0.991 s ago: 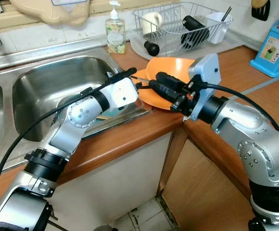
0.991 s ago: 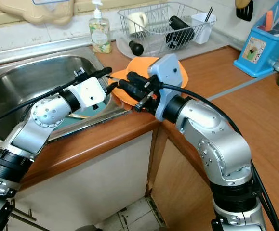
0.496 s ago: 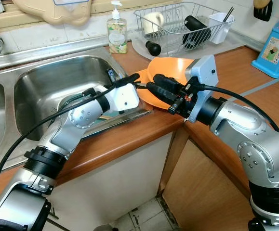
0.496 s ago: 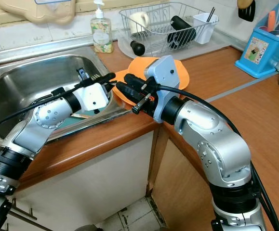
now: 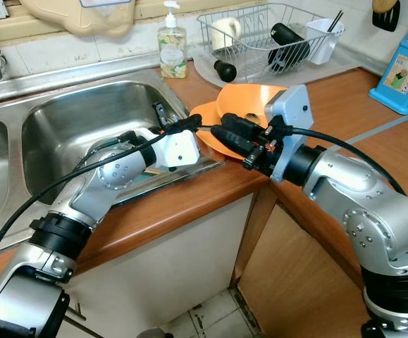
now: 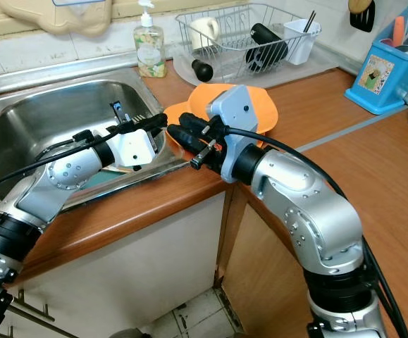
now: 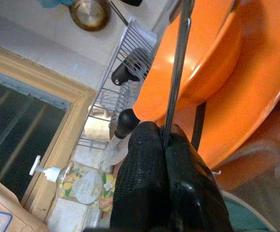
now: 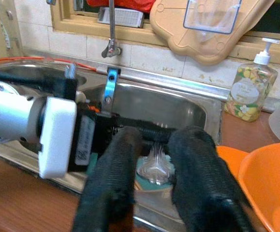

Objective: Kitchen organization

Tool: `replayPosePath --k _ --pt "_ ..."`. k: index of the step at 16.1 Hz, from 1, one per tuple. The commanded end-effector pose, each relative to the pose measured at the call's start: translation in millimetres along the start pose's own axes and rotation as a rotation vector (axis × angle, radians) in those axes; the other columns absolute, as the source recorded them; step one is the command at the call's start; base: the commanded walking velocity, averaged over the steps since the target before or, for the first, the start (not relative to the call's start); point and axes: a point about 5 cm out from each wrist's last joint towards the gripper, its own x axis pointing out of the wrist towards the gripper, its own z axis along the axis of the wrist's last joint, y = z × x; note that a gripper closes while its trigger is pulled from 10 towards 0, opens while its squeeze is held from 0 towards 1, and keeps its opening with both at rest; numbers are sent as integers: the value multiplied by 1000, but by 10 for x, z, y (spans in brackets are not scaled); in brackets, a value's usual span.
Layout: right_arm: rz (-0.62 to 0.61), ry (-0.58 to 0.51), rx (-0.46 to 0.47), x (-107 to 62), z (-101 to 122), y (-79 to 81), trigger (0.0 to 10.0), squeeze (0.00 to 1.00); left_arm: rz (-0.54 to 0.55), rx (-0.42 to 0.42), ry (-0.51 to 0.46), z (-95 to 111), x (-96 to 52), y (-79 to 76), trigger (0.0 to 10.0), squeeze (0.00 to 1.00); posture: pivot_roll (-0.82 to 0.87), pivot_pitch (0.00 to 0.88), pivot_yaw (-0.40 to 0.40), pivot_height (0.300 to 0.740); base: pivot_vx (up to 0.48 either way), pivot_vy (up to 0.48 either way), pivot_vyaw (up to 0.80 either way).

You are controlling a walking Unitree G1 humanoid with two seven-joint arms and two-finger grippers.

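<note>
From the head cameras, both arms crowd the corner where the sink meets the counter. The left gripper reaches over the sink's edge toward the stacked orange plates; the right gripper sits just beside it. The risk I see is the two wrists knocking together, or nudging the plates off the edge.

The left wrist view shows its fingers pressed together on a thin dark rod, perhaps a utensil handle, with the plates just beyond.

The right wrist view shows its fingers narrowly parted, holding nothing, aimed at the sink. The metal head of the utensil in the left gripper shows between them, which could get bumped.
</note>
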Motion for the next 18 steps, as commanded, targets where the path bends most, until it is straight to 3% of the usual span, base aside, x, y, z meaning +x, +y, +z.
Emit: replayPosePath --k 1,2,5,8,9,10,11,12,15,16,17,18 --pt "-11 -5 1 -7 17 -16 10000 1000 -9 29 25 -49 -16 46 0 0 -97 0 26 740 0 0 0" --pt "-49 -8 -21 -12 22 -51 10000 0 -7 30 59 -121 -44 71 0 0 -98 0 27 740 0 0 0" --pt "-78 23 -64 -37 -25 -79 10000 0 -14 23 171 -342 -117 118 0 0 -101 0 30 740 0 0 0" --pt "-49 55 -92 -24 -106 27 10000 0 -28 -9 384 -708 -230 210 0 0 -98 0 26 740 0 0 0" --pt "-44 57 -92 -16 -112 42 10000 0 -35 -9 407 -744 -238 219 0 0 -95 0 24 740 0 0 0" --pt "-20 65 -98 14 -146 106 10000 0 -72 -23 523 -906 -289 240 6667 0 -100 0 26 740 0 0 0" --pt "-14 68 -101 19 -155 121 10000 0 -81 -26 553 -945 -305 245 6667 0 -100 0 26 740 0 0 0" --pt "-4 73 -104 21 -173 154 10000 0 -93 -72 617 -1027 -339 250 10000 0 -107 0 30 740 0 0 0" --pt "4 89 -109 3 -211 188 10000 0 -154 -149 716 -1141 -401 184 10000 0 -113 0 34 740 0 0 0" --pt "3 92 -111 4 -218 194 10000 0 -182 -174 739 -1165 -418 151 10000 192 -113 0 34 740 0 0 0" --pt "3 94 -113 9 -223 198 10000 0 -216 -193 757 -1181 -430 125 10000 1000 -115 0 35 740 0 0 0" --pt "4 97 -114 10 -231 203 10000 0 -235 -208 766 -1188 -436 108 10000 1000 -115 0 35 740 0 0 0"
